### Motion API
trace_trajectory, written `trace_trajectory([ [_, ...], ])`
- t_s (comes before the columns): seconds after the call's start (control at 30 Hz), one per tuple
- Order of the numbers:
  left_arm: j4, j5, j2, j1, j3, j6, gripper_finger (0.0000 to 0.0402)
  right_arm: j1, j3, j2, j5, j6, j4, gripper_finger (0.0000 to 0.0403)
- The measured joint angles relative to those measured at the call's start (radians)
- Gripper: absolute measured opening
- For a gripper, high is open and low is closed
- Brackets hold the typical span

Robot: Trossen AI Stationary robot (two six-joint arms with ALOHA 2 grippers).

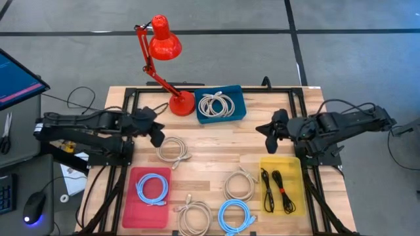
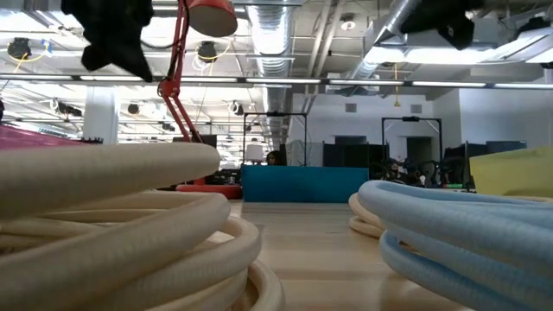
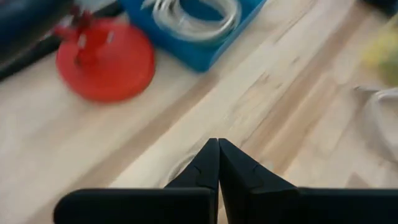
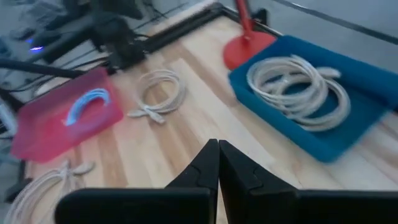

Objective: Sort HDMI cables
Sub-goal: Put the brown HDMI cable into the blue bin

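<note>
HDMI cables lie sorted in part across the wooden worktop (image 1: 216,141). A beige-white coil (image 1: 216,104) sits in the blue tray (image 1: 237,103) at the far edge, just beside the red desk lamp (image 1: 164,46), whose round base (image 1: 182,103) stands on the worktop. A light-blue coil (image 1: 152,189) rests in the red tray (image 1: 134,211) on the left near side. Two thin black folded bundles (image 1: 277,190) lie side by side in the yellow tray (image 1: 281,162) on the right.

Four more cables lie loose on the bare wood: a beige-white coil (image 1: 172,149) left of centre, another beige-white coil (image 1: 239,185) near the yellow tray, a third beige-white coil (image 1: 195,217) at the near edge, and a light-blue coil (image 1: 235,217) just beside it.

The left claw (image 1: 158,134) hangs above the worktop near the left-of-centre beige-white coil, its fingers (image 3: 205,171) clenched together on nothing. The right claw (image 1: 265,129) hangs over the bare wood between the blue tray and the yellow tray, its fingers (image 4: 205,168) likewise pressed together and empty.
</note>
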Motion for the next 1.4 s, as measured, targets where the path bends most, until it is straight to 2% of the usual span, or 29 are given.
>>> trace_trajectory([
  [0.2, -0.062, 0.014, 0.119, 0.0, 0.0, -0.123, 0.0004, -0.001, -0.052, -0.008, 0.027, 0.085, 0.001, 0.0],
  [0.3, -0.065, 0.026, 0.182, 0.0, 0.0, -0.127, 0.0003, -0.001, -0.054, 0.006, 0.03, 0.091, 0.004, 0.0],
  [0.37, -0.065, 0.059, 0.221, 0.001, 0.0, -0.118, 0.0004, -0.001, -0.055, 0.009, 0.03, 0.09, 0.0, 0.0],
  [0.53, -0.065, 0.241, 0.298, 0.0, 0.0, -0.006, 0.0007, -0.001, -0.054, 0.016, 0.029, 0.09, -0.006, 0.0],
  [0.63, -0.064, 0.223, 0.333, 0.001, 0.001, 0.011, 0.0018, -0.001, -0.054, 0.017, 0.028, 0.088, -0.007, 0.0],
  [0.8, -0.064, 0.19, 0.374, 0.025, 0.001, 0.033, 0.0059, -0.001, -0.054, 0.016, 0.024, 0.088, -0.007, 0.0],
  [1.2, -0.046, 0.186, 0.436, 0.063, 0.001, 0.145, 0.0203, 0.0, -0.054, 0.016, 0.0, 0.079, -0.008, 0.0],
  [1.4, -0.026, 0.137, 0.514, 0.065, 0.0, 0.152, 0.0231, 0.0, -0.054, 0.016, 0.0, 0.076, -0.017, 0.0],
])
